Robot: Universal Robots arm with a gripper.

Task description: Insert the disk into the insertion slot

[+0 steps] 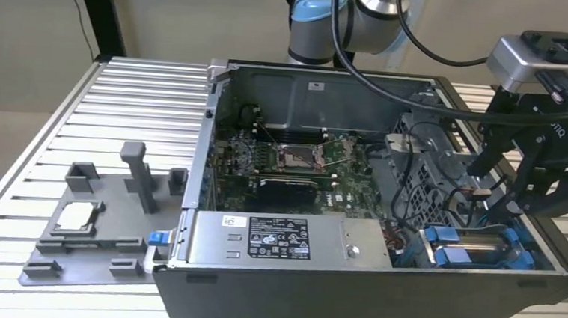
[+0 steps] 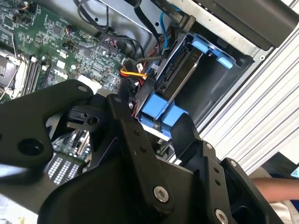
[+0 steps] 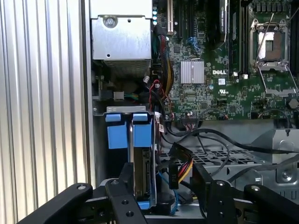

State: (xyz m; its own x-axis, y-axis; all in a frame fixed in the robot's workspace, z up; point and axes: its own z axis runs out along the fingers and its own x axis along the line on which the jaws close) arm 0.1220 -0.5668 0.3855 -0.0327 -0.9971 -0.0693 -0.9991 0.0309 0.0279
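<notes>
Disk stands on edge inside the insertion slot, blue carrier tabs showing, in the near corner of the computer case toward the exterior view's right. My tool hangs over that corner of the case, jaws spread and gripping nothing, one finger just beside the disk. Green motherboard lies mid-case. The case rests on the ribbed table.
</notes>
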